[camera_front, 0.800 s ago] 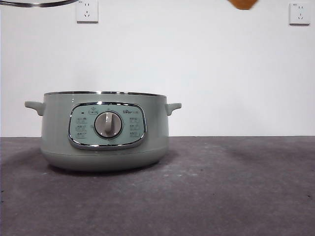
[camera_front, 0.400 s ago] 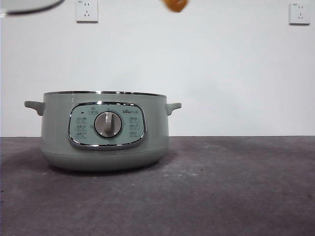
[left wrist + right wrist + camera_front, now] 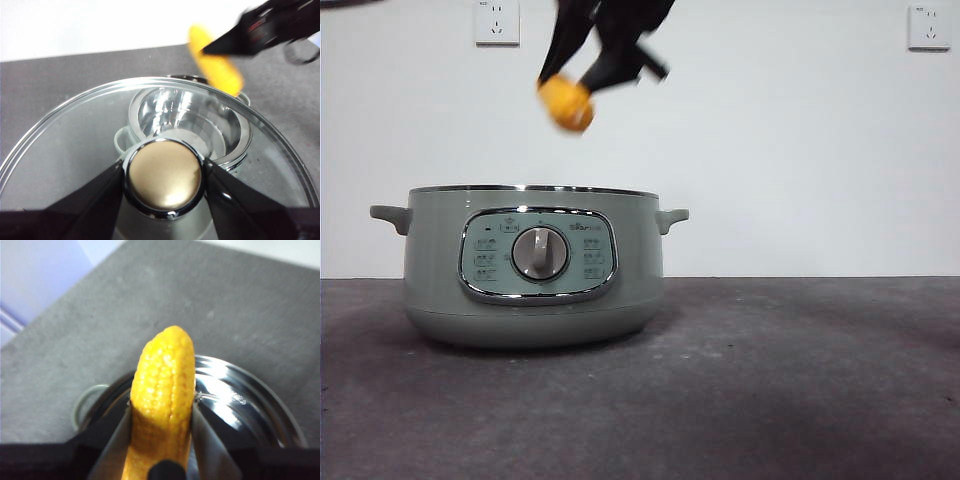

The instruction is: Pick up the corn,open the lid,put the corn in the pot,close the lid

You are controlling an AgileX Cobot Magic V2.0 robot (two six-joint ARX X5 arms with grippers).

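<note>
Corn (image 3: 566, 103) is up in the air over the open pot (image 3: 530, 268), pinched between the right gripper's (image 3: 162, 415) jaws, which are clamped on the cob's sides. Pot's sitting on the gray table (image 3: 800, 390), shiny steel inside showing. Off to the side, the left gripper (image 3: 162, 175) has its jaws squeezed on the knob (image 3: 163, 176) of the glass lid (image 3: 65, 145), holding it clear of the pot.
</note>
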